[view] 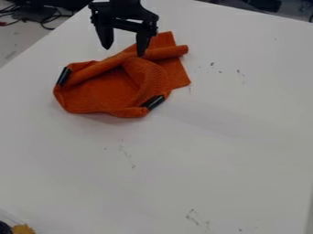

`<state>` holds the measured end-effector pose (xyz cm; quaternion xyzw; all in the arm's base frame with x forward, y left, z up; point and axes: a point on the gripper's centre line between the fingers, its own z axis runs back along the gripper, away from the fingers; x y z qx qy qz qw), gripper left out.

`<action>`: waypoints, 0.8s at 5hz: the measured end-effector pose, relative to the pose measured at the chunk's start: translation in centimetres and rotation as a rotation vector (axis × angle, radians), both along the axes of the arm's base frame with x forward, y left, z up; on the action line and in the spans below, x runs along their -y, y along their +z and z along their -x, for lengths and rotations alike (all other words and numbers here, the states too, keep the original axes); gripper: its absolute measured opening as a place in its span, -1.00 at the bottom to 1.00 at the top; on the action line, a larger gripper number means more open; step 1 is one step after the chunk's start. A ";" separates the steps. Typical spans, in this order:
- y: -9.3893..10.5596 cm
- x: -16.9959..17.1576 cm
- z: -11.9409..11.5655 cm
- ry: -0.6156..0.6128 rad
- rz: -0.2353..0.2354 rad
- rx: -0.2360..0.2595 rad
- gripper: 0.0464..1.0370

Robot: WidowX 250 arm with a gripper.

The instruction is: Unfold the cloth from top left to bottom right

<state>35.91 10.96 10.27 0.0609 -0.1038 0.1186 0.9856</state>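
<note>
The gripper (125, 50) hangs at the upper left, over the back edge of the orange cloth (110, 91). Its two fingers are spread apart, the right one in front of the cloth's rolled upper part and the left one just beyond the cloth's back edge. Nothing shows between them. Crumpled and partly rolled, the cloth has a ridge running from its left side up to its right end, with a flatter flap at the upper right. Dark clips or bands sit at its left corner and lower right edge. Whether the right finger touches the cloth I cannot tell.
The white table (214, 151) carries a few dark scuff marks. Its left edge slants down from the top, with cables (45, 20) on the floor beyond. A yellow item (23, 229) and a dark round thing lie at the bottom left corner.
</note>
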 end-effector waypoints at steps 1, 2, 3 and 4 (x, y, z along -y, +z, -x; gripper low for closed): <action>-1.3 0.0 0.1 0.000 0.010 -0.037 0.93; -0.4 -0.2 -0.7 -0.046 -0.006 -0.044 0.93; -0.1 -0.8 -2.6 -0.076 -0.026 -0.057 0.93; -0.4 0.0 -5.3 -0.137 -0.028 -0.048 0.93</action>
